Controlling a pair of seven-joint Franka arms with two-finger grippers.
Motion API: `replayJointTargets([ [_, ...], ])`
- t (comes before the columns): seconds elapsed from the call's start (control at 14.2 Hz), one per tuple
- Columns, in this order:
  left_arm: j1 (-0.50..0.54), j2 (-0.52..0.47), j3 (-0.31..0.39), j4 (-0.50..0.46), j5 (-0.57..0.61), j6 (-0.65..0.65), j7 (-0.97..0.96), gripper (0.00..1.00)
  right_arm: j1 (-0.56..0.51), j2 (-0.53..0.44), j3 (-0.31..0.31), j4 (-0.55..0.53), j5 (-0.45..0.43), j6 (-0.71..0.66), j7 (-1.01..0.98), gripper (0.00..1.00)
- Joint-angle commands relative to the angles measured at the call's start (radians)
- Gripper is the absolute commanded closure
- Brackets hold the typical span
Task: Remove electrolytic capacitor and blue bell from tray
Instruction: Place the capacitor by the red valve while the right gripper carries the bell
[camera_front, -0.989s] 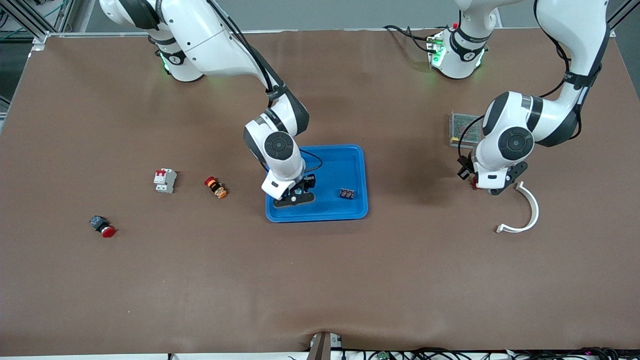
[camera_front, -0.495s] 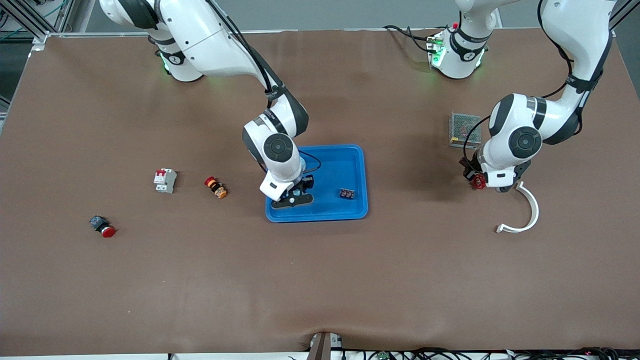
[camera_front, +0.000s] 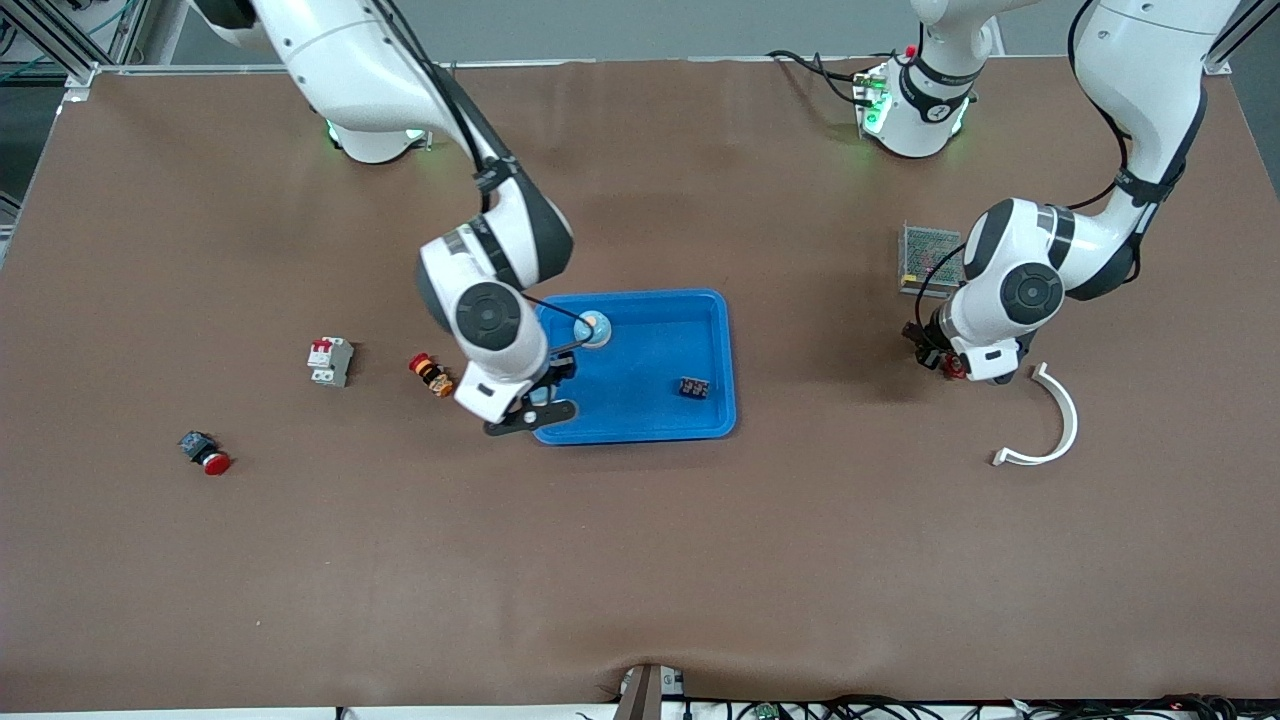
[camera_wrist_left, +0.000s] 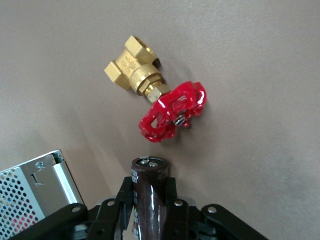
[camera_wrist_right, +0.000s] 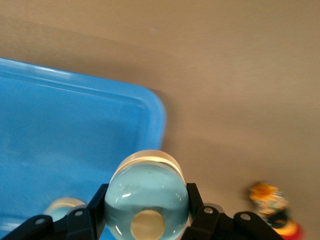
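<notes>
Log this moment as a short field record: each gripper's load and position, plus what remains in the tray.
left gripper: shut on the electrolytic capacitor, over the table by the brass valve and mesh box
right gripper: shut on a pale blue bell, over the corner of the tray toward the right arm's end
in tray: second pale blue bell; small dark component

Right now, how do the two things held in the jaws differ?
The capacitor is a dark brown cylinder; the bell is a pale blue dome. The left gripper holds the capacitor over bare table beside a red-handled brass valve; the right gripper holds the bell over the corner of the tray toward the right arm's end. Both are clamped in shut jaws, off the tray floor.
</notes>
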Motion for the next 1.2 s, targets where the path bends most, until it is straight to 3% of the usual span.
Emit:
replayJointTargets([
  [0.0, -0.001, 0.024, -0.004, 0.012, 0.061, 0.011, -0.054, 0.74, -0.072, -0.069, 0.015, -0.029, 0.01, -0.058, -0.138, 0.59],
  [0.21, 0.002, 0.015, -0.008, 0.034, 0.065, -0.001, -0.063, 0.0, -0.178, -0.102, 0.015, -0.038, 0.01, -0.084, -0.362, 0.6],
  [0.42, -0.001, 0.003, -0.015, 0.075, 0.065, -0.016, -0.088, 0.0, -0.279, -0.119, 0.015, -0.054, 0.01, -0.085, -0.56, 0.6],
  [0.71, -0.021, 0.009, -0.091, 0.222, 0.065, -0.206, -0.094, 0.0, -0.408, -0.131, 0.015, -0.071, 0.01, -0.082, -0.834, 0.6],
  [1.13, -0.199, 0.085, -0.096, 0.429, 0.051, -0.283, -0.204, 0.0, -0.59, -0.122, 0.015, -0.089, 0.01, -0.065, -1.166, 0.6],
])
